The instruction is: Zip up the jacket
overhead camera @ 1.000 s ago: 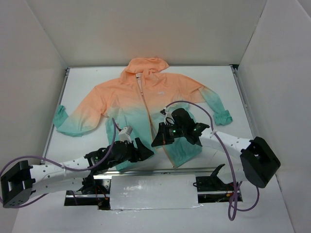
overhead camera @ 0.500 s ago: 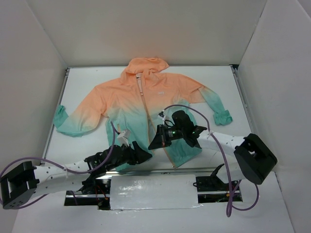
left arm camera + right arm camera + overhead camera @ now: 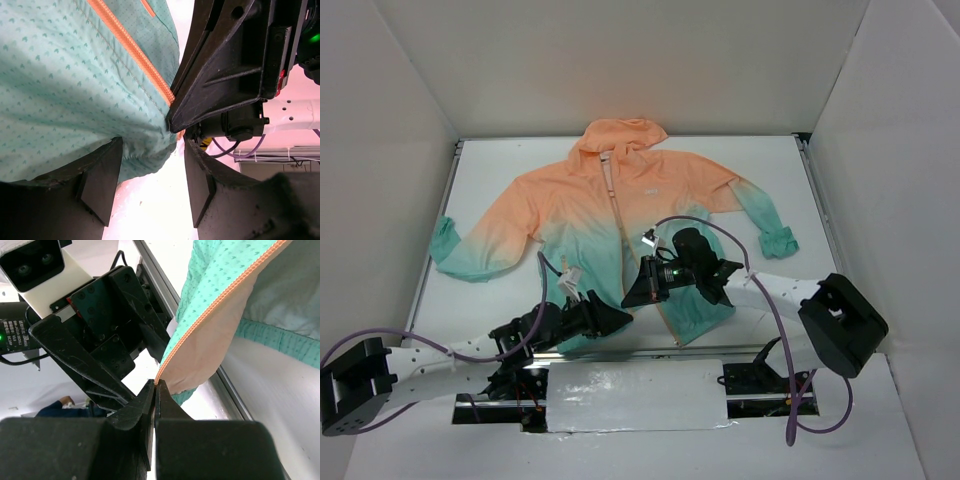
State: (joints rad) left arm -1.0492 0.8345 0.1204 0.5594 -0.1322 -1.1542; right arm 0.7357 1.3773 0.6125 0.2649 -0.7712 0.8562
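Observation:
The jacket lies spread on the white table, hood at the far side, teal hem near me. My right gripper is shut on the orange zipper edge at the hem of one front panel and holds it lifted off the table; the pinch shows in the right wrist view. My left gripper is open just left of it; in the left wrist view its jaws stand apart with the teal hem corner between their tips. The zipper runs up to the right gripper's black fingers.
A foil-taped plate and a metal rail lie along the table's near edge. White walls enclose the table on three sides. Purple cables loop over the right arm. The left arm's camera housing is close to the right gripper.
The right gripper has shifted slightly left and nearer with the zipper edge in it. The left gripper has closed a little, almost in place.

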